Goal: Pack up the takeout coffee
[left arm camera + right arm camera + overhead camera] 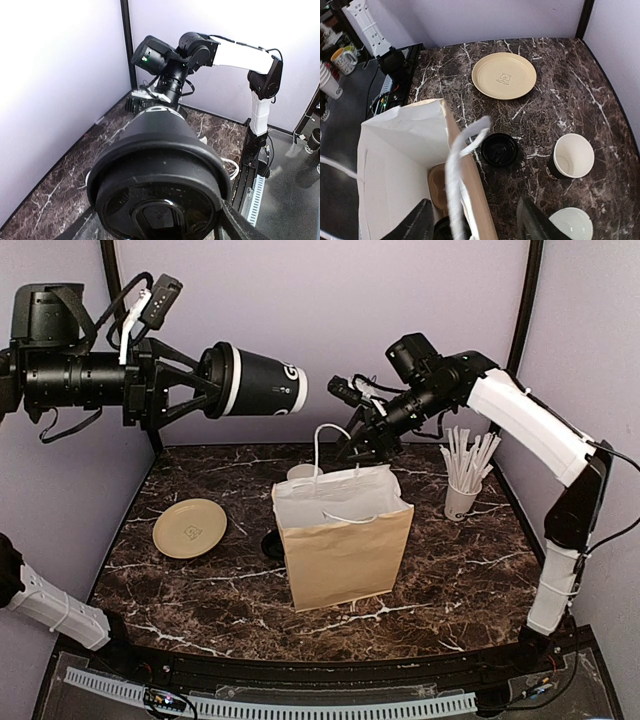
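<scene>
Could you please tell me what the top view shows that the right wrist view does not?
Only the top view: the cup held sideways in the left gripper, and the straws. Only the right wrist view: the bag seen from inside. Both: the bag, the plate and the loose lid beside the bag.

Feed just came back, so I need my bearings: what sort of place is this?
Probably a mock takeout counter in a lab test booth, not a real café: a marble-look tabletop boxed in by lilac walls, a paper bag and a cup of straws standing on it, a lidded coffee cup held above.
</scene>
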Robot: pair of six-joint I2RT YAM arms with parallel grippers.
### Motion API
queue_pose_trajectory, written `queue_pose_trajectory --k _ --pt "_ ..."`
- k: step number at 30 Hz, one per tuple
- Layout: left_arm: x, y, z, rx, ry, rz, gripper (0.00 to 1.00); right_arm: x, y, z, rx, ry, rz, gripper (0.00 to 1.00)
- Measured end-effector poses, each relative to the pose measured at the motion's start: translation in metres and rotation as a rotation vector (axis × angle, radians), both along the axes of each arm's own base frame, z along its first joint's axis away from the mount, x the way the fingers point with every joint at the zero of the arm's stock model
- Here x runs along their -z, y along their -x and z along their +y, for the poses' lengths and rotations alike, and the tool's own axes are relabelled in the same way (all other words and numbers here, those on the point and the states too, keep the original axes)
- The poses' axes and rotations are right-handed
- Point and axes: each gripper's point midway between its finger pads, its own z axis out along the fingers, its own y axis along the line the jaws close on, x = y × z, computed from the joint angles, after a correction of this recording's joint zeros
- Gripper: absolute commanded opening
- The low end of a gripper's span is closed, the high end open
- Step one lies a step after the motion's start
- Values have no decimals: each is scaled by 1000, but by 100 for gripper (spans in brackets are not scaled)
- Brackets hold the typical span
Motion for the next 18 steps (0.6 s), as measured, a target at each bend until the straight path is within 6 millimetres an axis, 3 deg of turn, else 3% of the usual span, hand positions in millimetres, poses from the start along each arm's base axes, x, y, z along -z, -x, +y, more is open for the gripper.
queue_pose_trajectory --k 2,7,11,15,18 --pt "14 -1 0 -9 -34 36 63 5 -8 6 18 3 21 0" --pt "64 -10 -13 -15 -158 153 59 -3 -12 8 51 -10 28 0" --pt "95 -10 -24 3 -230 236 58 -17 -4 1 70 -46 12 0" --pt "108 1 -39 46 -259 279 57 -31 17 -16 86 -81 -17 0" --pt "115 13 -53 86 -286 302 56 -29 32 -28 91 -94 -23 0"
